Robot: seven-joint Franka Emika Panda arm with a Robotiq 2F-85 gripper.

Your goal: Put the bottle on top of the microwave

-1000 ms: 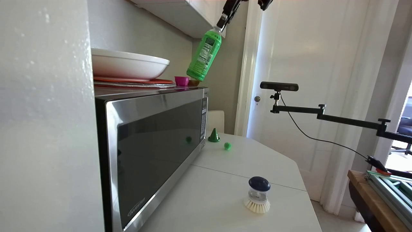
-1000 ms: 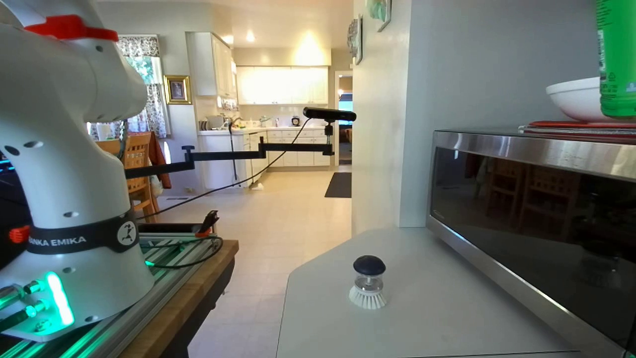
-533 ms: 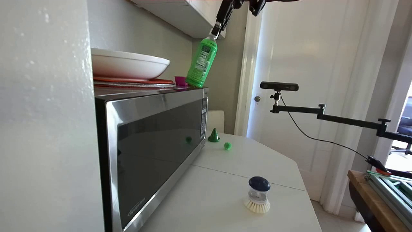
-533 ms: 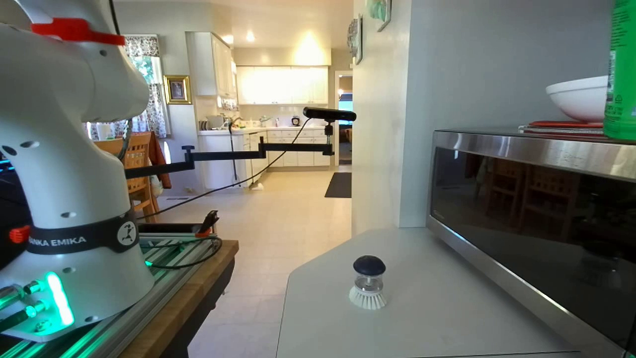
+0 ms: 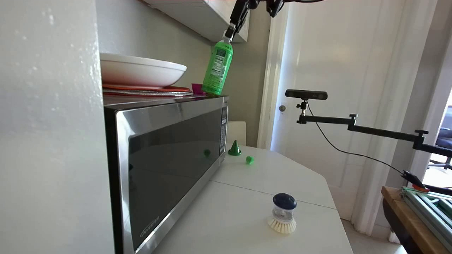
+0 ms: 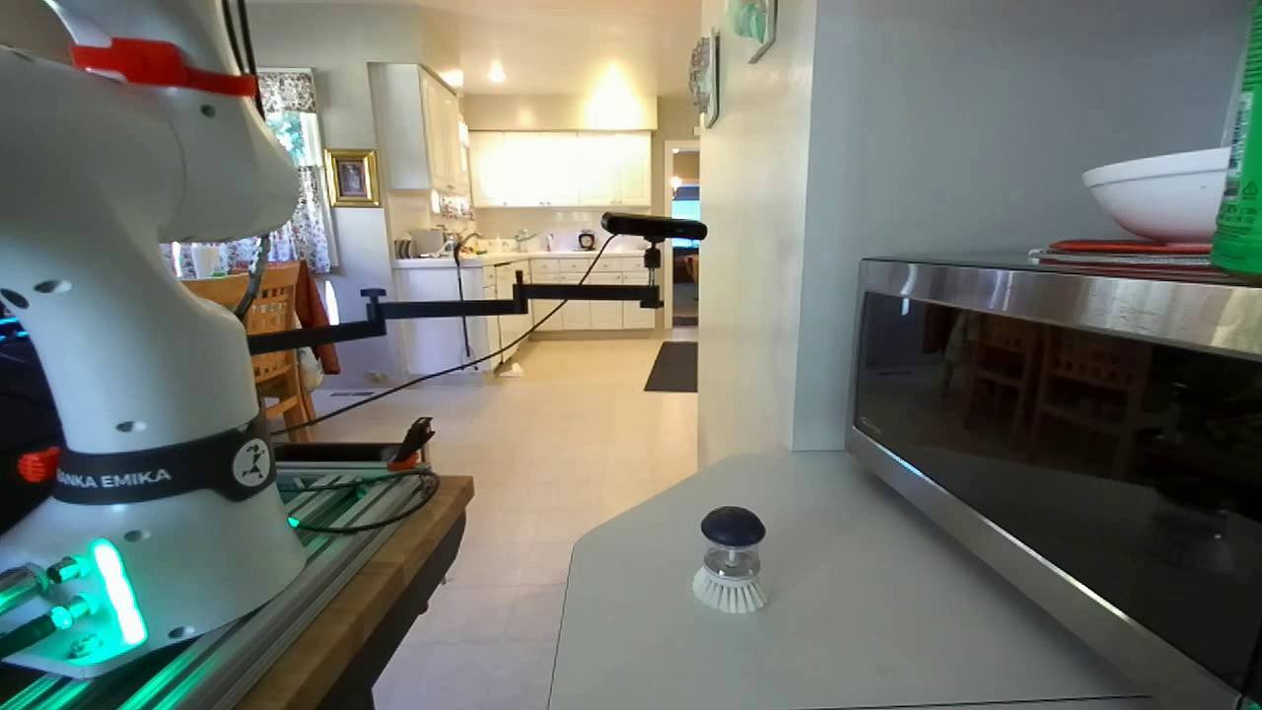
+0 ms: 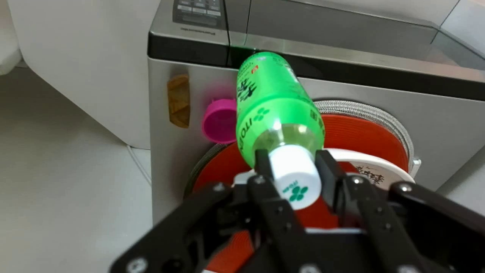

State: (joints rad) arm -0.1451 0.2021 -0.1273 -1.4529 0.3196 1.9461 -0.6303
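Observation:
The green bottle, tilted, has its base at the front edge of the microwave's top, near the control-panel end. Whether the base touches the top I cannot tell for sure. My gripper is shut on its white cap; the fingers stand on either side of the cap in the wrist view. The bottle is cut off at the frame's right edge in an exterior view. The steel microwave with a dark glass door stands on the white table; its top also shows in the wrist view.
On the microwave are a white bowl, red round mats, a pink cup beside the bottle and a brown piece. A cabinet hangs above. On the table are a brush, a green cone and a green ball.
The bottle has come down to the level of the microwave's top and become more upright. The gripper has stayed shut on it.

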